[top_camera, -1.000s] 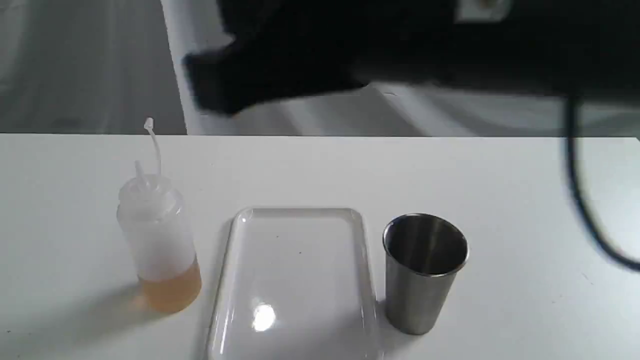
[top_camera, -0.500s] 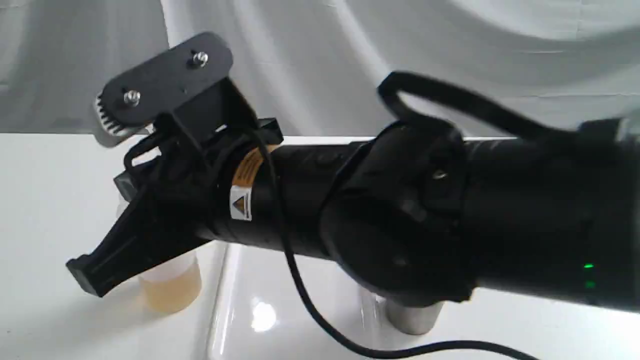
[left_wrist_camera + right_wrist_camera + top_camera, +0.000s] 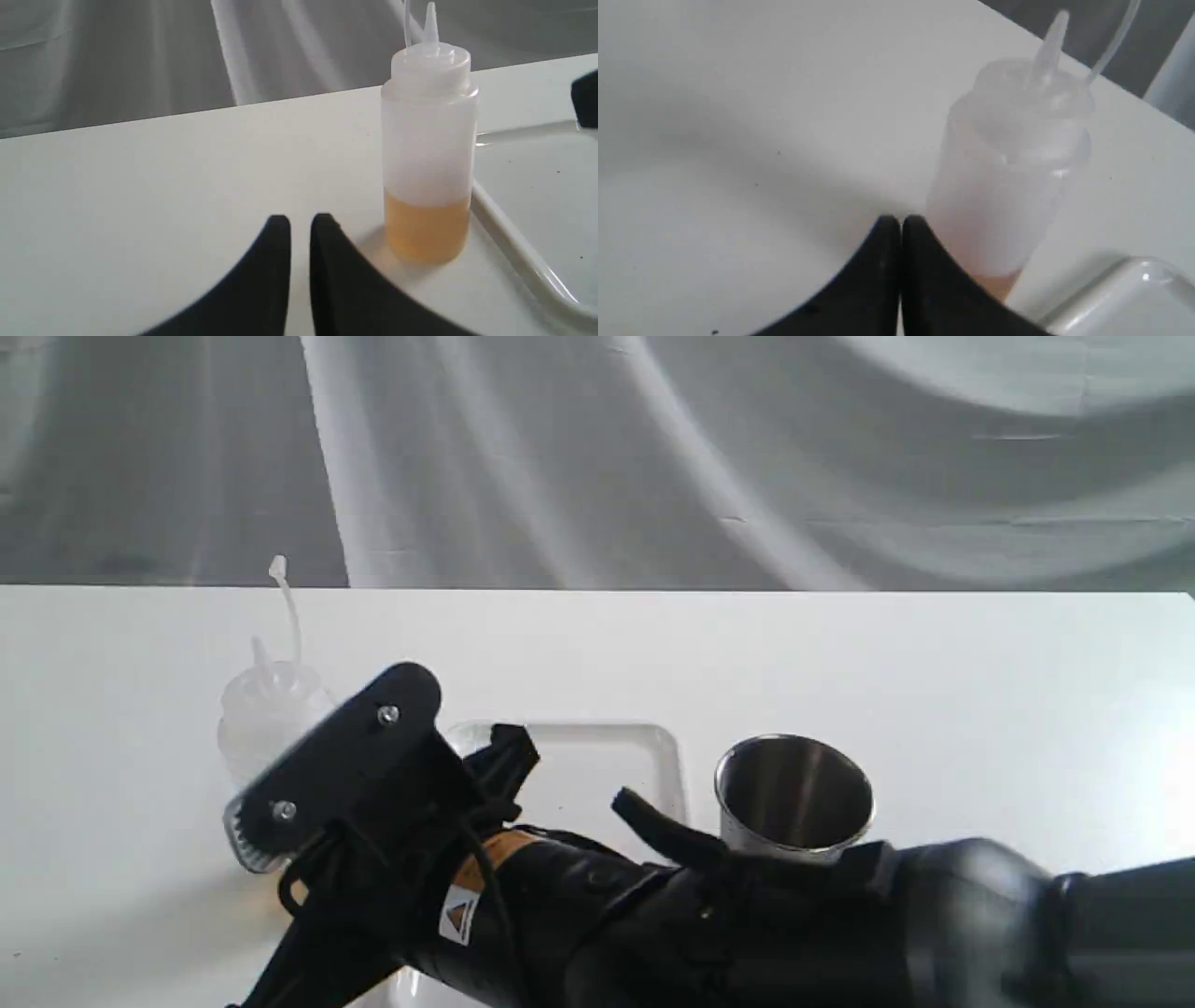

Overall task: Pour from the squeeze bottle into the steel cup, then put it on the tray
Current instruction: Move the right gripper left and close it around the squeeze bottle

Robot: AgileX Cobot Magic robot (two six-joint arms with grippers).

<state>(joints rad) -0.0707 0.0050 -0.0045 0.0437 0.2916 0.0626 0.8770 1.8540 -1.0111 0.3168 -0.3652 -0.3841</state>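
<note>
The squeeze bottle stands upright on the white table, left of the tray; amber liquid fills its lowest part. The steel cup stands upright just right of the tray. My right arm reaches across from the right, low in front, hiding the tray's near half and the cup's base. My right gripper is shut and empty, close beside the squeeze bottle without touching it. My left gripper is shut with a thin slit, holds nothing, and sits a short way from the squeeze bottle.
A grey draped cloth hangs behind the table's far edge. The tray's rim runs right beside the bottle's base. A dark piece of the right arm shows over the tray in the left wrist view.
The right arm has dropped from high in the picture to low near the front, its gripper ending beside the bottle. Bottle, tray and cup have not moved.
</note>
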